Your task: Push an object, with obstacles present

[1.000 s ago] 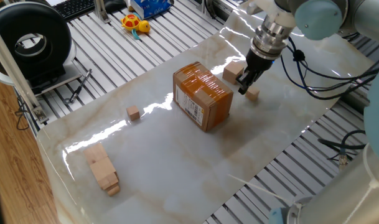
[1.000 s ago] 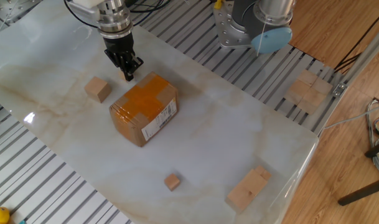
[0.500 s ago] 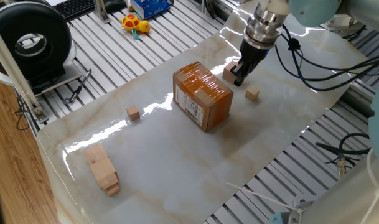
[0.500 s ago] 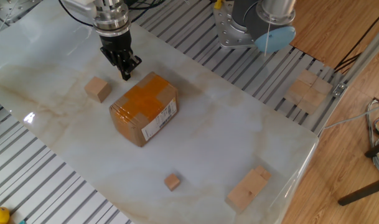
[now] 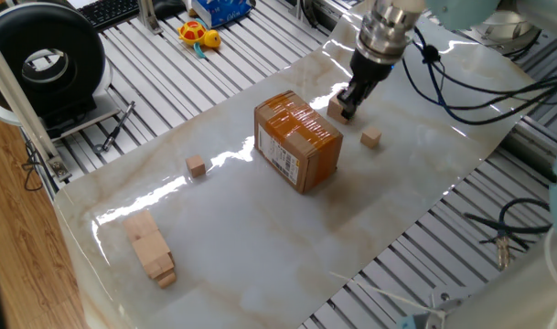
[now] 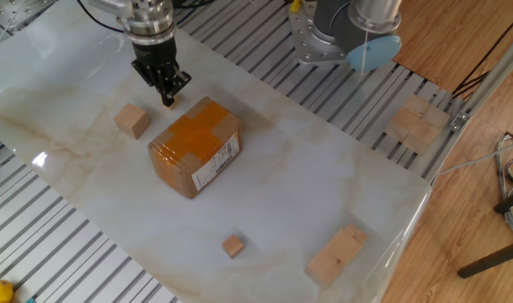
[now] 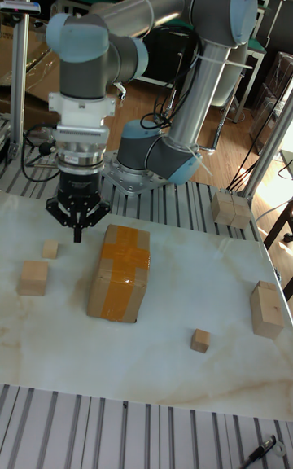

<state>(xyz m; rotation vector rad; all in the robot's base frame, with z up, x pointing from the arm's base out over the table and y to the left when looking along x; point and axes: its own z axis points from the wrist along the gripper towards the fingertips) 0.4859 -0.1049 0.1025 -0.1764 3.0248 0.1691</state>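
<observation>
Shows the gripper [image 5: 348,108] pointing straight down at the far side of the white marble tabletop [image 5: 287,238], just beyond the cardboard box [image 5: 297,142]. Shows its fingers [image 7: 77,230] drawn narrow, tips nearly together, holding nothing. Shows the tips raised clear of the tabletop.

Finds the small wooden cube [image 5: 371,138] lying alone on the marble, near the gripper yet apart from it, and apart from the box as well. In the tall fixed view, puts this same cube [image 7: 50,249] just below and left of the fingertips, with a clear gap between.

Places the bigger wooden cube [image 5: 337,108] right behind the fingers in one fixed view, partly hidden by them; from the other fixed view and the tall one, sets it [image 6: 132,120] well clear of the gripper [image 6: 167,94], beside the box's taped end.

Leaves a second small cube [image 5: 198,165] on the opposite side of the box, well apart from it, and the long stacked wooden blocks [image 5: 151,248] near the table's corner.
</observation>
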